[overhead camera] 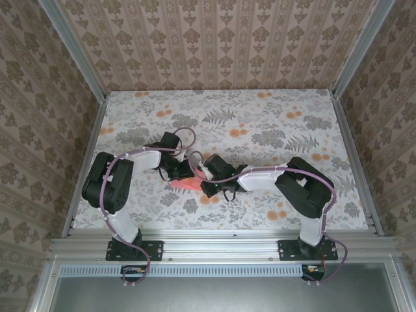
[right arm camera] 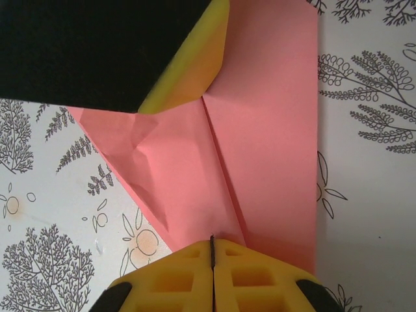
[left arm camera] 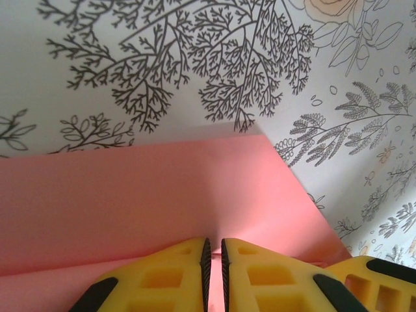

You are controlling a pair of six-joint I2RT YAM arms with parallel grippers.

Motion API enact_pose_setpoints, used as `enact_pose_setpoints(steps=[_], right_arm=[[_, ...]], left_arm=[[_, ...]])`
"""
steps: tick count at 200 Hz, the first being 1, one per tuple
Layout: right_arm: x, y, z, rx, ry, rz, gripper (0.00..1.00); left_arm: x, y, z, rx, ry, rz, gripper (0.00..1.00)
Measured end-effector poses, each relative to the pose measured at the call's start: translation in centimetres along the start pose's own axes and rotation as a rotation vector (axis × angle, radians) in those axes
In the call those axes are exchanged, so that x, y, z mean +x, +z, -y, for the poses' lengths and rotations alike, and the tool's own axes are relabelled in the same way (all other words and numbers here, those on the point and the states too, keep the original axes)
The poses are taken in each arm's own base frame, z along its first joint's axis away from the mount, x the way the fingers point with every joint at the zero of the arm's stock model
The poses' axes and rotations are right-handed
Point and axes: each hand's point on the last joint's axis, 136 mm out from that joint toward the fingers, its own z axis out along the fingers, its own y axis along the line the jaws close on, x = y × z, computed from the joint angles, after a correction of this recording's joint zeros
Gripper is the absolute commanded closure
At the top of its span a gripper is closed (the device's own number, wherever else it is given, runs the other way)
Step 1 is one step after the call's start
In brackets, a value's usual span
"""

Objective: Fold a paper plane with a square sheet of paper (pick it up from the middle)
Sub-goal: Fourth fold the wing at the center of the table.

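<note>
The pink paper (overhead camera: pixel 185 184) lies partly folded at the middle of the flowered table (overhead camera: pixel 273 130), with both arms meeting over it. The right gripper (right arm camera: pixel 212 239) is closed tight, its tips sitting on the near end of the paper's centre crease. The left gripper (left arm camera: pixel 213 242) is all but closed, with just a thin slit between its fingers. It rests on the paper's opposite end, and I can't tell whether any paper is nipped in it.

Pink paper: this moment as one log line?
paper: part-folded, creased; left end effector: shut on paper; right end effector: shut on centre crease
</note>
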Motion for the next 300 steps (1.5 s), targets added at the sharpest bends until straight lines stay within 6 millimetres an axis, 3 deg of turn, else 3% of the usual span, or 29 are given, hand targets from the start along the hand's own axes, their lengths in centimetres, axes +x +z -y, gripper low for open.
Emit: enact_pose_setpoints(steps=[112,159,212,252,300], right_arm=[[0.6,-0.7,0.0,0.000,-0.001,-0.002,0.87],[1.0,-2.2,0.1,-0.009,0.033,-0.007,0.85],[-0.9,-4.7,-0.5,-0.066,0.102,0.045,0.89],[-1.3,-4.6,-1.1,-0.126,0.150,0.047,0.90],[-0.4,-2.9,0.1,-0.141,0.210,0.000,0.93]], left_arm=[[0.1,0.2,-0.4,-0.006,0.070,0.009,0.84],[0.1,0.3,-0.5,-0.011,0.098,0.013,0.84],[0.1,0.3,-0.5,-0.023,0.127,0.019,0.83],[0.1,0.3,-0.5,-0.032,0.145,0.023,0.83],[0.1,0.3,-0.5,-0.034,0.152,0.024,0.83]])
